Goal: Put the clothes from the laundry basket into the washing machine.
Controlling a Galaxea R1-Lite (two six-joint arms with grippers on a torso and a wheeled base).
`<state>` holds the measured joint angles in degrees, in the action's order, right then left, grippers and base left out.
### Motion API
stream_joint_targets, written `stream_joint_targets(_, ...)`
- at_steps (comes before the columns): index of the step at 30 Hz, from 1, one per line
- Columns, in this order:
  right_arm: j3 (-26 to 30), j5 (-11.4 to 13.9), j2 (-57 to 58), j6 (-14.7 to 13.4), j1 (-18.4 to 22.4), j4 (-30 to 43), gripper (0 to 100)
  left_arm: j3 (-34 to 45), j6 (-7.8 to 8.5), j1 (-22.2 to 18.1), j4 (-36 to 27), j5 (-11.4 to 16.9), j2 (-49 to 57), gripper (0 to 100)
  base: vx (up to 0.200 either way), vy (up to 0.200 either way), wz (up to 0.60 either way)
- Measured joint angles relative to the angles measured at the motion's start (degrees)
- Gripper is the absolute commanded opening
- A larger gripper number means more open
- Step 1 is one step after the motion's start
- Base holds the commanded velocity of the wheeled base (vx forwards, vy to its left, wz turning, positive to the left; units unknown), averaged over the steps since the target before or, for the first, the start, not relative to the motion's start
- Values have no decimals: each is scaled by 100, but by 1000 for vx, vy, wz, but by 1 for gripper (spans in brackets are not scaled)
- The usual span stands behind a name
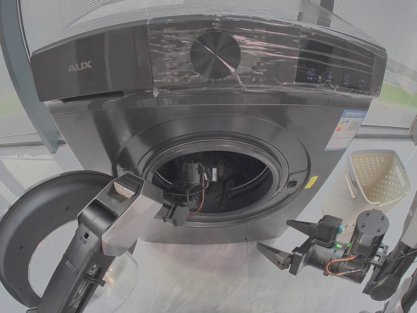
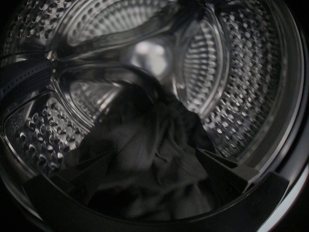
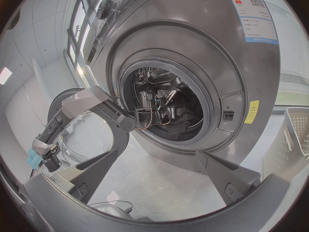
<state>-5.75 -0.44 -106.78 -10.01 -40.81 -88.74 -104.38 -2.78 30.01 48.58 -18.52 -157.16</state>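
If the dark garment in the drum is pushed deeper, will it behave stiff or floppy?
Probably floppy: the dark garment lies crumpled in soft folds, so a push would likely bunch it rather than move it whole. It looks thin, so probably light. The drum wall is shiny metal, so the cloth may slide easily.

Silver arm, black right tool, orange cable

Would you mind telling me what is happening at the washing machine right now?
The robot is loading the washing machine. The door is swung open and the left arm is inside the drum, with the left pincer open over a heap of dark clothes lying there. The right pincer hangs open and empty in front of the machine, near the laundry basket, whose visible inside shows no clothes.
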Motion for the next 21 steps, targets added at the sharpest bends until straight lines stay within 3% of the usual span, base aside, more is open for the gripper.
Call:
stream_joint_targets(10,2,1,5,-2,-15,0,100,1738,43,344,-180,410,735,100,0,0,0)
stream_joint_targets(21,5,0,11,0,-22,0,100,2020,128,461,-84,473,674,100,0,0,0)
